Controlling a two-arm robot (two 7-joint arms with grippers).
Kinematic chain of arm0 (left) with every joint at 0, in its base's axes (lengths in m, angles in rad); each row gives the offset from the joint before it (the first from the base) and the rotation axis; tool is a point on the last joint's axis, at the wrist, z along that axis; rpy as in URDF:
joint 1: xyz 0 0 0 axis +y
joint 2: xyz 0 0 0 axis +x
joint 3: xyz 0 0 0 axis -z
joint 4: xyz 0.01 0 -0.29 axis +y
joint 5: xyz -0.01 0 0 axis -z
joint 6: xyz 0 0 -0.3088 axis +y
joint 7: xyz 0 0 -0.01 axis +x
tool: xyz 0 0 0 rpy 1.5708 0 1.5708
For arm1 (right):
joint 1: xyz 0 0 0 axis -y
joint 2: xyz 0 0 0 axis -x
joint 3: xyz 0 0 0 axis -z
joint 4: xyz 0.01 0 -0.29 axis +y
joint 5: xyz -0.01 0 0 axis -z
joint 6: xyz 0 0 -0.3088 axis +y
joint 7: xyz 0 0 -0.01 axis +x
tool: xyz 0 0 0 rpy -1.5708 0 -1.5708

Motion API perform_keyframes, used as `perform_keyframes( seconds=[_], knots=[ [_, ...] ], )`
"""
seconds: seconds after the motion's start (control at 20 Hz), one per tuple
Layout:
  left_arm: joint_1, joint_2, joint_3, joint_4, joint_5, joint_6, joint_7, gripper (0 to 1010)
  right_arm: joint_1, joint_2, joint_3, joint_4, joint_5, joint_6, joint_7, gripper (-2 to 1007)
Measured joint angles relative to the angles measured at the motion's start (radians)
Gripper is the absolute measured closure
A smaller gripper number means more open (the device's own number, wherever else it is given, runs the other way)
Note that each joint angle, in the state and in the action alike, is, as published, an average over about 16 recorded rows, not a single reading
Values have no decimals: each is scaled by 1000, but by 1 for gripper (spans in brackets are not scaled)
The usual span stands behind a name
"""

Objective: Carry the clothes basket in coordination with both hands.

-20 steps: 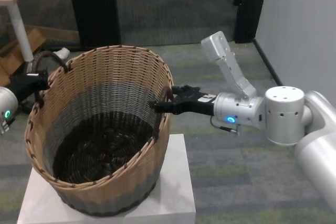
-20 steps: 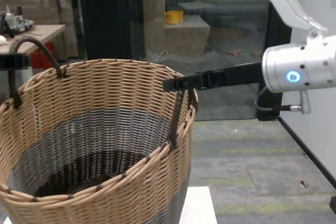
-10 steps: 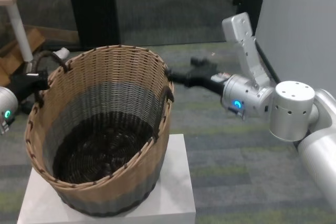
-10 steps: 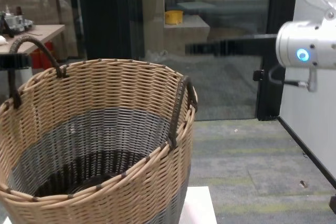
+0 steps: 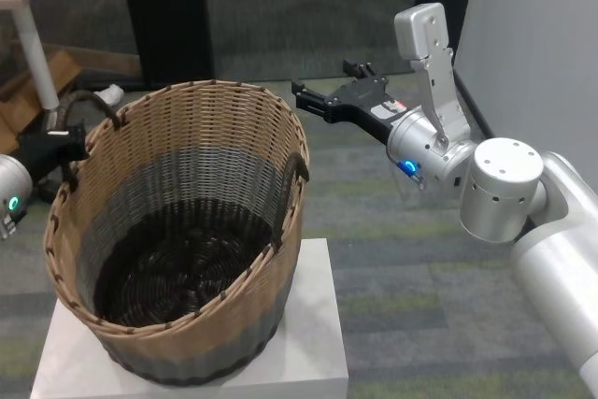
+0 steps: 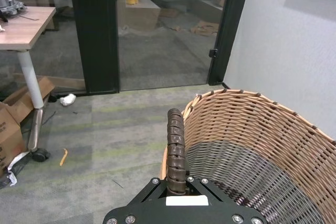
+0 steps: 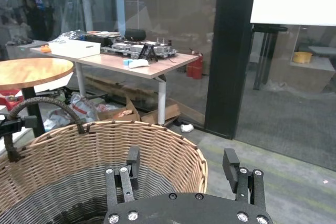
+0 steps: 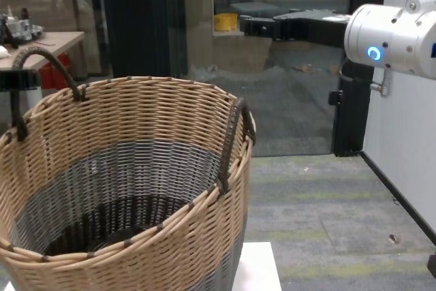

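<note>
Basket [image 5: 187, 231] handle [image 6: 176, 150] hides left tool's [image 6: 177, 184] clamped tips.

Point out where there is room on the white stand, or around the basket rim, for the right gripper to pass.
The white stand is bare only on its right strip beside the basket. The right handle is clear, with the open right gripper above and behind it. The left handle is crowded by the shut left gripper.

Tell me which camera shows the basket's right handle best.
The chest view: the right handle hangs unblocked against the rim, its full length visible. The head view shows it smaller, from above. The right wrist view shows only the rim there, and the left wrist view shows the other handle.
</note>
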Motion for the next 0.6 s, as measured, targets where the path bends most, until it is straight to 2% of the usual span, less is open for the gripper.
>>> perform_keyframes(
  seconds=[0.15,0.4,0.6],
  knots=[
    [0,0,0,0,0,0,0,1010,3,-3,-1,5,-5,-9,-2,5],
    [0,0,0,0,0,0,0,998,2,0,-2,3,-2,-1,2,5],
    [0,0,0,0,0,0,0,951,1,1,-2,2,0,5,4,5]
  ],
)
